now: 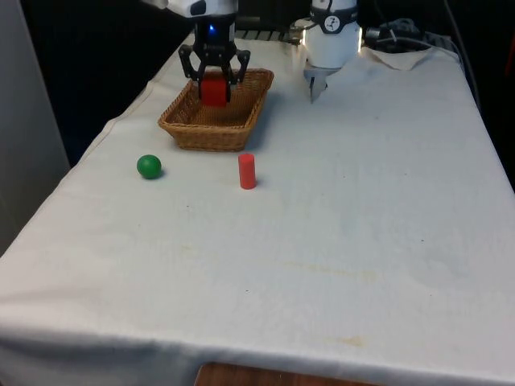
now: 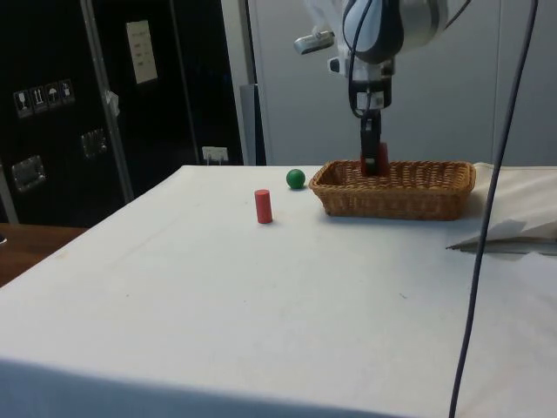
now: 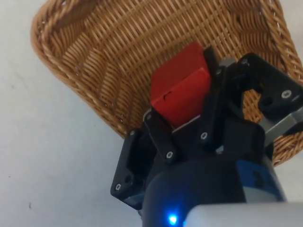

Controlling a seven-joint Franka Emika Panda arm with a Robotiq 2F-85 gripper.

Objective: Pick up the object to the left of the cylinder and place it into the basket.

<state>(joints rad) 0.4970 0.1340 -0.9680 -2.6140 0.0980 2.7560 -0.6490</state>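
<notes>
Gripping red rectangular block [image 1: 213, 89] in black claw [image 1: 213, 79] above woven wicker basket [image 1: 241, 121], green ball [image 1: 149, 166] and red cylinder [image 1: 247, 171] nearby on white-clothed desk [image 1: 338, 225]

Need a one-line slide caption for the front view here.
Claw holds a red block over the wicker basket; a green ball and a red cylinder stand on the white cloth.

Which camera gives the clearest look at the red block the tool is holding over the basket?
The wrist view: the red block sits clamped between the tool's fingers, faces and edges plain, above the basket. The front view shows one red face below the tool; the side view shows a sliver behind a finger.
</notes>
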